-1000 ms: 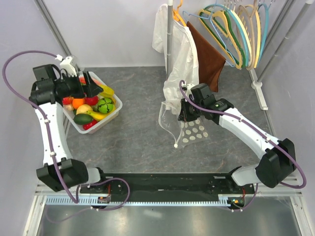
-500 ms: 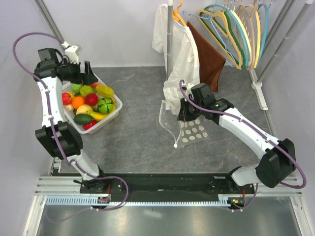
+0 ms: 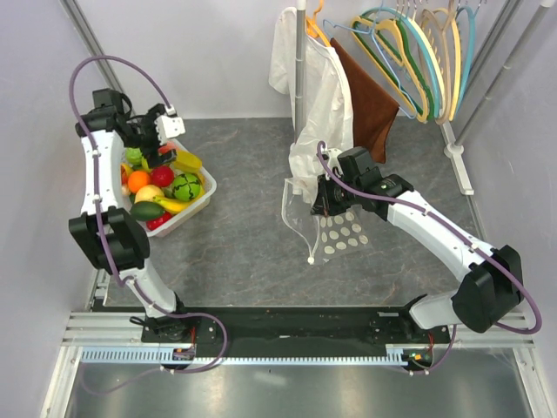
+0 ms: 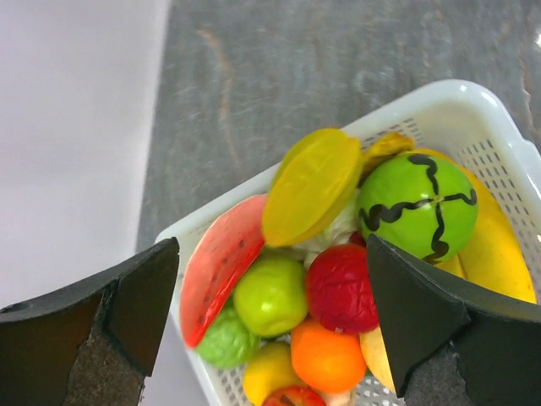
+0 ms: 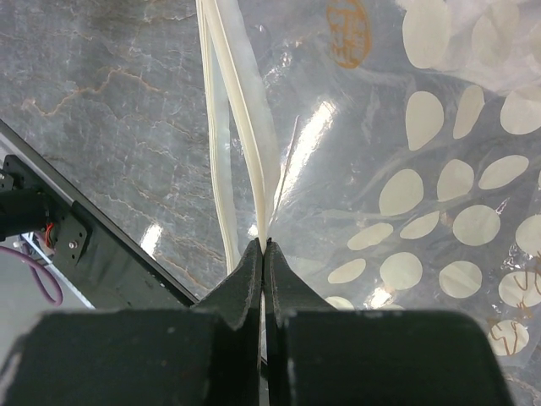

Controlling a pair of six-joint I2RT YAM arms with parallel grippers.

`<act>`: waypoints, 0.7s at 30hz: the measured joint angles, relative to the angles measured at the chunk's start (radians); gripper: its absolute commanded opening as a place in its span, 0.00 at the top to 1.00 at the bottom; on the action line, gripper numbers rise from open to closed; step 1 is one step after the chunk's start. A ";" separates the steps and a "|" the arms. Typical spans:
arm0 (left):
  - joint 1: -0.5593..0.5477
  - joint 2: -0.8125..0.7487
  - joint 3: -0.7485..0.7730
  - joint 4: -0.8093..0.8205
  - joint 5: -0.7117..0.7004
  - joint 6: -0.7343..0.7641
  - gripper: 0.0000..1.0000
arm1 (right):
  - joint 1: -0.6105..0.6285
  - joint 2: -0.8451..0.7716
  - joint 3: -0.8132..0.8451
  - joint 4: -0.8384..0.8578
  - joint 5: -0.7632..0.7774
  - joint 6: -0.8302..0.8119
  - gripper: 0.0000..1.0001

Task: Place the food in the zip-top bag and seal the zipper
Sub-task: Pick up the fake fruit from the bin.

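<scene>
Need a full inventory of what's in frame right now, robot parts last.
table: one, grey marbled, under everything
basket: one, white lattice, far left of table
toy food: a pile, exact count hidden; red, green, yellow, orange; all in the basket
zip-top bag: one, clear with white dots, centre-right, held up
zipper: one, white track along the bag's mouth
garment: one, white, hanging at the back
cloth: one, brown, hanging beside the garment
hangers: several, yellow, green, blue, back right
left tool: black, open, above the basket
right tool: black, shut, pinching the bag at its zipper
</scene>
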 measured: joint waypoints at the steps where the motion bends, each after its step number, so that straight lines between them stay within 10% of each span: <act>1: -0.005 0.016 0.001 -0.014 -0.001 0.035 0.03 | 0.000 0.000 0.000 0.000 -0.003 0.000 1.00; 21: -0.057 0.211 0.013 -0.089 -0.102 0.341 0.13 | 0.000 0.045 0.002 -0.001 -0.020 -0.005 1.00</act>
